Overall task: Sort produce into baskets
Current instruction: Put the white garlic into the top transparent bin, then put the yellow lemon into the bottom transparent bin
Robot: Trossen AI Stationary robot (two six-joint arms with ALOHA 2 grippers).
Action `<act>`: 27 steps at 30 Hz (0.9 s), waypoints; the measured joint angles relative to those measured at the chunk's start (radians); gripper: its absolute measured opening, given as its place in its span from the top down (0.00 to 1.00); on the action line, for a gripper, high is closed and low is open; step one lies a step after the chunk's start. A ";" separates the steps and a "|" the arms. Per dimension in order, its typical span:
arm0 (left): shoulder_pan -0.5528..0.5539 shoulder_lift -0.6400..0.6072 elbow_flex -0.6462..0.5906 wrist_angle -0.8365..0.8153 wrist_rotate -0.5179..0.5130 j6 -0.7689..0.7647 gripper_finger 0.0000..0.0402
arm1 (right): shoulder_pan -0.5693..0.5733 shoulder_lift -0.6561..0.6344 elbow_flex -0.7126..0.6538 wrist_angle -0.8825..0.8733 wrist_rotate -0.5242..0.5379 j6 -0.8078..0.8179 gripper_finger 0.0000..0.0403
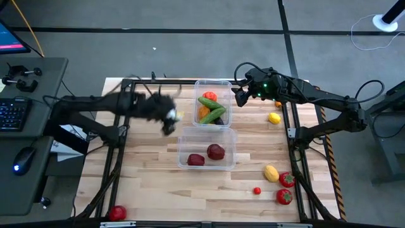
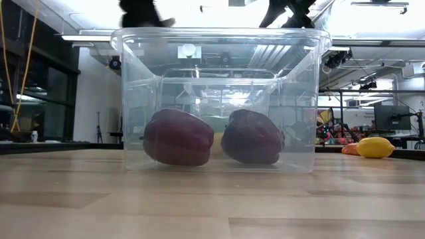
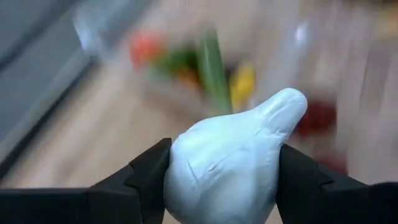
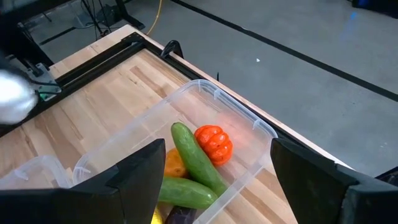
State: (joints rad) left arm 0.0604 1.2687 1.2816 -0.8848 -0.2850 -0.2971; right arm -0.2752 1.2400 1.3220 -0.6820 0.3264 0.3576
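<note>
My left gripper (image 1: 169, 120) is left of the far basket (image 1: 229, 84), above the table, shut on a white garlic bulb (image 3: 224, 162). The far clear basket holds green cucumbers (image 4: 194, 158), an orange-red ribbed piece (image 4: 214, 142) and an orange piece (image 1: 203, 113). The near clear basket (image 2: 133, 99) holds two dark red pieces (image 2: 178, 137), which rest on its floor. My right gripper (image 1: 241, 96) is open and empty at the far basket's right side, looking down into it (image 4: 211, 180). My left gripper pinches the garlic bulb's round body (image 3: 180, 174) between its two fingers (image 3: 146, 177), one on each side. The bulb's pointed tip (image 3: 287, 104) points forward, away from the wrist. The bulb is lifted clear of the table.
Loose produce lies on the table's right side: two yellow lemons (image 1: 274, 118) (image 1: 271, 173), a small orange piece (image 1: 278, 104), two red tomatoes (image 1: 286, 179) and a tiny red one (image 1: 257, 190). Another red piece (image 1: 117, 213) lies at the near left corner.
</note>
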 joint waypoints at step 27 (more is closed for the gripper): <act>0.291 0.419 0.102 0.725 0.305 0.093 0.16 | -0.017 -0.036 0.000 -0.002 0.059 -0.071 0.30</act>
State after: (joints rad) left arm 0.3510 1.6875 1.3834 -0.1597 0.0202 -0.2037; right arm -0.2924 1.2042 1.3220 -0.6844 0.3854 0.2870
